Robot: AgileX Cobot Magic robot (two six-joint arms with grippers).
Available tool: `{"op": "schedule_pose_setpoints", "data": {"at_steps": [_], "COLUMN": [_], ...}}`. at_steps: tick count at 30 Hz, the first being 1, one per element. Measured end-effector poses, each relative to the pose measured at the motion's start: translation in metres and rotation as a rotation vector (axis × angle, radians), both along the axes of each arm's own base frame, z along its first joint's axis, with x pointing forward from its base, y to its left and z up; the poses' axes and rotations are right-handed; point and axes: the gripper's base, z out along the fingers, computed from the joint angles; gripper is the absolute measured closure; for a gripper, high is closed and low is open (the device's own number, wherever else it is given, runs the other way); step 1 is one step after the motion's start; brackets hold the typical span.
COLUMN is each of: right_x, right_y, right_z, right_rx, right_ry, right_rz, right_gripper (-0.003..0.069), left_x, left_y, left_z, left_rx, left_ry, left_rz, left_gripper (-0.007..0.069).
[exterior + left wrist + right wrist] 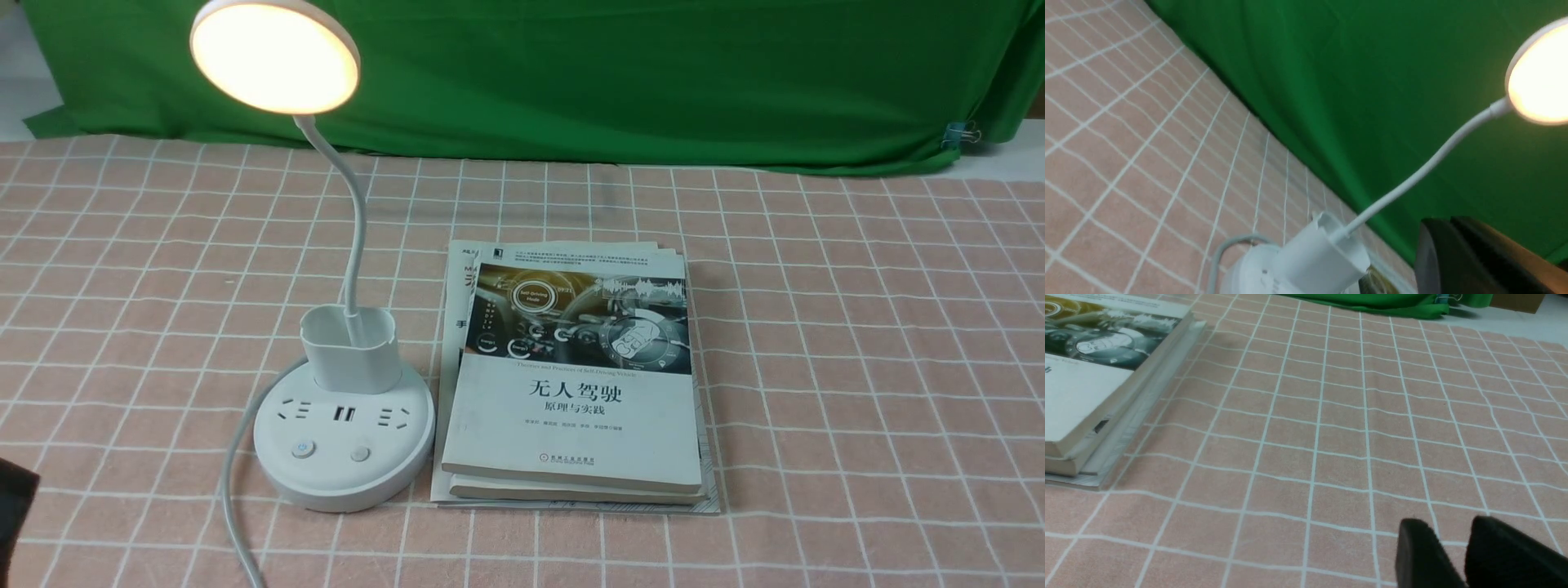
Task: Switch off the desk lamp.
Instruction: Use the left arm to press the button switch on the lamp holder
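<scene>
The white desk lamp (343, 441) stands left of centre on the checked cloth, and its round disc head (275, 55) glows warm. Its thin neck rises from the pen-holder cup (349, 347). The round base has sockets and two buttons (303, 448) at its near side. In the left wrist view the lamp's cup (1318, 257) and lit head (1539, 77) show. My left gripper (1449, 222) is shut and empty, off to the lamp's left and apart from it. My right gripper (1453, 524) is part open and empty, low over bare cloth to the right of the books.
A stack of books (575, 384) lies right beside the lamp base, and it also shows in the right wrist view (1098, 375). The lamp's white cord (237, 490) runs to the front edge. A green cloth (620, 73) hangs behind. A dark part of my left arm (16, 506) shows at the lower left.
</scene>
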Motion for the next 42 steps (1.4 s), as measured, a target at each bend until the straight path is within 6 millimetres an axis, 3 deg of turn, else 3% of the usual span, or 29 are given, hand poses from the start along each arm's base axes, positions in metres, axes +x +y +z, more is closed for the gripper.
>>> {"op": "schedule_pose_setpoints", "data": {"at_steps": [4, 10, 12, 16, 17, 19, 22, 28, 36, 42], "right_x": [0.000, 0.000, 0.000, 0.000, 0.000, 0.000, 0.000, 0.000, 0.000, 0.000], "right_y": [0.000, 0.000, 0.000, 0.000, 0.000, 0.000, 0.000, 0.000, 0.000, 0.000], "right_z": [0.000, 0.000, 0.000, 0.000, 0.000, 0.000, 0.000, 0.000, 0.000, 0.000], "right_rx": [0.000, 0.000, 0.000, 0.000, 0.000, 0.000, 0.000, 0.000, 0.000, 0.000], "right_ry": [0.000, 0.000, 0.000, 0.000, 0.000, 0.000, 0.000, 0.000, 0.000, 0.000], "right_rz": [0.000, 0.000, 0.000, 0.000, 0.000, 0.000, 0.000, 0.000, 0.000, 0.000], "right_gripper": [0.0419, 0.0419, 0.0419, 0.0419, 0.0419, 0.0419, 0.0419, 0.0419, 0.0419, 0.0419], "left_x": [-0.001, 0.006, 0.024, 0.051, 0.052, 0.076, 0.105, 0.147, 0.196, 0.228], "left_y": [-0.001, -0.015, -0.023, -0.027, -0.028, -0.029, -0.040, -0.079, -0.125, -0.134], "left_z": [0.004, 0.057, 0.082, 0.092, 0.092, 0.093, 0.086, 0.057, 0.032, 0.016], "left_rx": [0.002, 0.136, 0.276, 0.446, 0.459, 0.511, 0.584, 0.771, 0.843, 0.918], "left_ry": [0.000, 0.152, 0.407, 0.750, 0.780, 0.945, 1.046, 1.218, 1.228, 1.226], "left_rz": [-0.012, -0.157, -0.280, -0.448, -0.467, -0.551, -0.644, -0.757, -0.810, -0.782], "left_gripper": [0.0619, 0.0619, 0.0619, 0.0619, 0.0619, 0.0619, 0.0619, 0.0619, 0.0619, 0.0619]}}
